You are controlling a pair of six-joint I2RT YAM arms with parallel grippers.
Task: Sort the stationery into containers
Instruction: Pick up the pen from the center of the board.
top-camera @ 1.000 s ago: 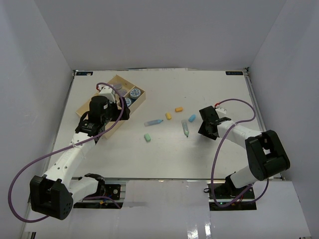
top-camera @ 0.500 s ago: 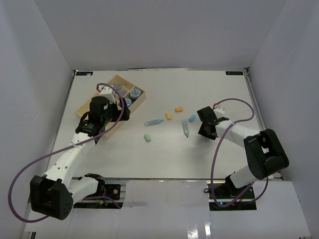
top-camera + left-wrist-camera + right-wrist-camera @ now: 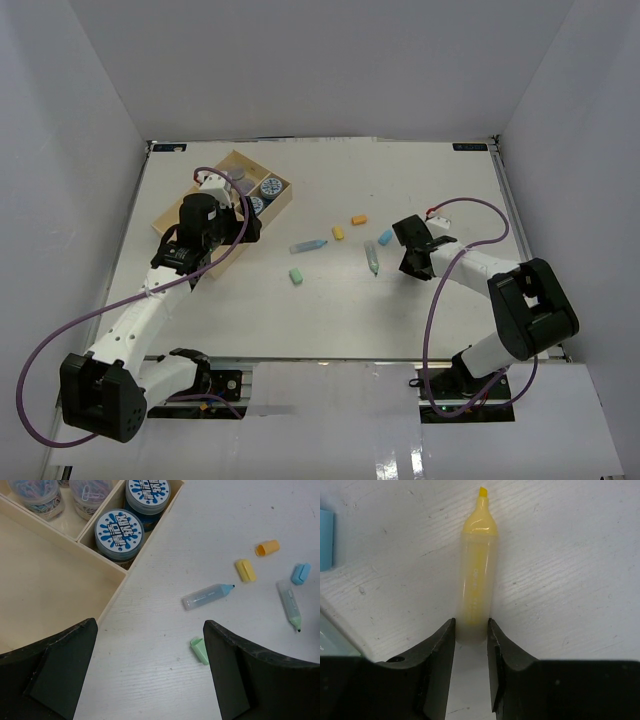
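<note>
**A:** Starting at the right tool point(image 3: 470, 627): how does it stand?

**B:** Narrow. In the right wrist view its two fingers point(image 3: 440, 650) press the sides of a yellow marker point(image 3: 476, 565) at its blunt end. The marker lies flat on the surface point(image 3: 570, 580), with its tip towards the top of the frame.

**A:** Anything beside it?

**B:** A blue cap point(image 3: 325, 539) shows at the left edge, apart from the marker.

**A:** And the left tool point(image 3: 150, 625)?

**B:** Wide, with nothing between the fingers. In the left wrist view they sit in the two bottom corners. It hangs over the tray point(image 3: 111, 600) wall at lower left.

**A:** What is in the tray?

**B:** Two blue jars point(image 3: 119, 532) are in a small section at top centre, touching each other. Two clear tubs point(image 3: 40, 492) are in the section left of that, at the top left corner. The long section at the left shows only a bare floor where it is in view.

**A:** And out on the surface?

**B:** A blue marker point(image 3: 207, 596) is at centre, with a green cap point(image 3: 199, 650) just below it. A yellow cap point(image 3: 245, 570) and an orange cap point(image 3: 266, 547) are at upper right. A green marker point(image 3: 290, 605) is at the right edge. None of them touch.
</note>
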